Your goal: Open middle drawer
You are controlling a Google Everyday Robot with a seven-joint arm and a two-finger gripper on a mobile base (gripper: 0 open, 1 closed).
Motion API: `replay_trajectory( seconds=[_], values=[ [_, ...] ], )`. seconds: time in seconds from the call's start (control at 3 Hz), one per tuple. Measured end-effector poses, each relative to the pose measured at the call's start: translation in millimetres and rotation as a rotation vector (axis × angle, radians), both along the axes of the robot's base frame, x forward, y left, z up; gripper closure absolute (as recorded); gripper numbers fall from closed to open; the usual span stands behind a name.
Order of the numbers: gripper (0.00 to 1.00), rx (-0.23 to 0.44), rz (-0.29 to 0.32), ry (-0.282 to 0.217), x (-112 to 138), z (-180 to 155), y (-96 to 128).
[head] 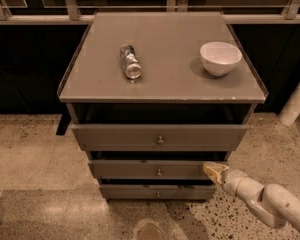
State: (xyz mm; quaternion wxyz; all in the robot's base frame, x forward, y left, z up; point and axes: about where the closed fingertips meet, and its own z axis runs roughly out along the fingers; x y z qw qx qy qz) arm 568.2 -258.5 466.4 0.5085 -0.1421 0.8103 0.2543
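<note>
The grey cabinet has three grey drawer fronts stacked one below another, each with a small round metal knob. The middle drawer [150,169] is the medium-sized front, and its knob [158,172] sits at its centre. The top drawer [159,137] stands pulled out a little above it. The bottom drawer [157,191] is the thinnest front. My gripper [211,170] comes in from the lower right on a white arm. Its tip is at the right end of the middle drawer front, well right of the knob.
On the cabinet top [165,89] lie a silver can [130,61] on its side and a white bowl [220,58]. A white post [295,104] stands to the right. A dark wall and railing run behind. Speckled floor [30,154] lies around the cabinet.
</note>
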Motion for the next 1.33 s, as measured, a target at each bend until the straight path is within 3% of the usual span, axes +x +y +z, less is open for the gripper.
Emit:
replay_trajectory(
  seconds=[0.67, 1.33],
  values=[
    [1.00, 0.063, -0.009, 0.005, 51.8, -27.5, 10.0],
    [1.00, 0.063, -0.009, 0.005, 51.8, -24.1, 10.0]
  ],
)
